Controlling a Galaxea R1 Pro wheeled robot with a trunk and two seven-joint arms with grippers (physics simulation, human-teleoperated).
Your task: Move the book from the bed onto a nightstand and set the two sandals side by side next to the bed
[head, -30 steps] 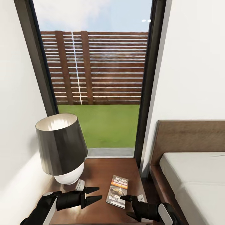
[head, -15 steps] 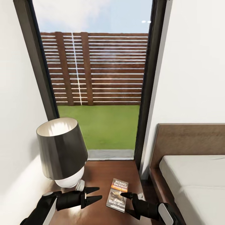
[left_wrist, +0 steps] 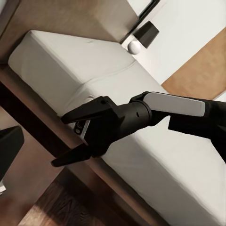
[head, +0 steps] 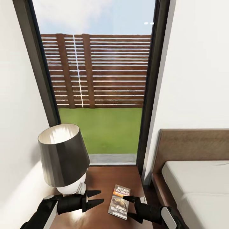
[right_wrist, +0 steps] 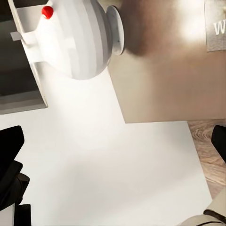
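The book [head: 120,201] lies flat on the dark wooden nightstand [head: 108,176], cover up, to the right of the lamp. My right gripper [head: 129,208] is open at the book's near right corner, and one fingertip [head: 126,198] overlaps the book's edge in the head view. In the left wrist view the right gripper [left_wrist: 60,141] is open with nothing between its fingers. My left gripper [head: 98,196] is open above the nightstand, left of the book and in front of the lamp base. The bed [head: 197,187] lies to the right. The sandals are out of view.
A lamp [head: 63,156] with a dark shade and a white base [right_wrist: 80,42] takes up the nightstand's left half. Behind it rises a tall dark-framed window [head: 149,95]. White walls close in on both sides. The wooden headboard [head: 194,143] stands at the right.
The whole picture has slid down a little, so the camera has moved. Both grippers hold their place in the picture and stay open. The book lies where it was on the nightstand.
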